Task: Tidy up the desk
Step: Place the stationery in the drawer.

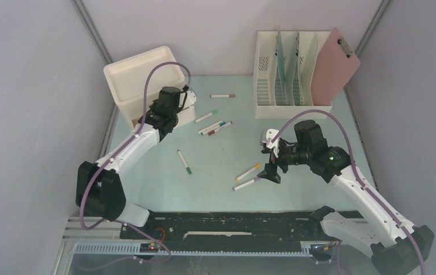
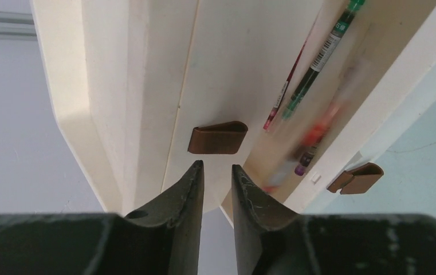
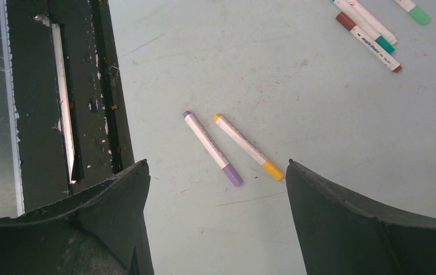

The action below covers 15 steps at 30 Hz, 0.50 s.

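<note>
Down at the near edge runs the black rail, and beyond it the pale green surface fills the whole middle of the scene. On the near right, the right arm hangs over a purple marker and an orange marker, which lie side by side on the surface without touching. The right jaws are spread wide and hold nothing. A little left of them lies a lone green-capped marker. Farther back, a small bunch of markers sits mid-surface, with a brown-capped one beyond it. On the far left, the left arm reaches up to the cream drawer unit. The left jaws are parted by a narrow gap with nothing between them, just short of a brown handle. Beside it, the open drawer holds a green pen, a red pen and a few more, partly blurred pens. On the far right stands the file rack, with a pink clipboard leaning at its right end.
</note>
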Each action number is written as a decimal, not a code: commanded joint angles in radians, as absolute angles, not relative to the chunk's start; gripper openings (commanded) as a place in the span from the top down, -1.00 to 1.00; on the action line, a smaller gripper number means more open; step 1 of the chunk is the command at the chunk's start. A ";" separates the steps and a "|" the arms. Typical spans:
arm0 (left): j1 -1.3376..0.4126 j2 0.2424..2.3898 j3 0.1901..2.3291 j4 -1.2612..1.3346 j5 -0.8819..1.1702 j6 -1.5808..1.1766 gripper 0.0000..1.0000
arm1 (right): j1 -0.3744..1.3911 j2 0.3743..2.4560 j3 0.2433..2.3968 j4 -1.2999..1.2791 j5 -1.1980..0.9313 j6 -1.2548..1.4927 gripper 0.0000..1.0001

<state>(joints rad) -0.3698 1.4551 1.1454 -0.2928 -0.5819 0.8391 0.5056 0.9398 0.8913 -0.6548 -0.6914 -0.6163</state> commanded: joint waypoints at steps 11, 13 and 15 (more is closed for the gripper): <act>-0.365 1.267 1.119 -0.242 -0.448 0.622 -0.11 | 0.513 0.934 0.930 -0.650 -0.693 -0.635 -0.90; -0.365 1.207 1.093 -0.211 -0.391 0.537 -0.34 | 0.512 0.933 0.929 -0.650 -0.690 -0.636 -0.90; -0.365 1.146 1.067 -0.176 -0.336 0.442 -0.56 | 0.514 0.931 0.929 -0.652 -0.690 -0.637 -0.90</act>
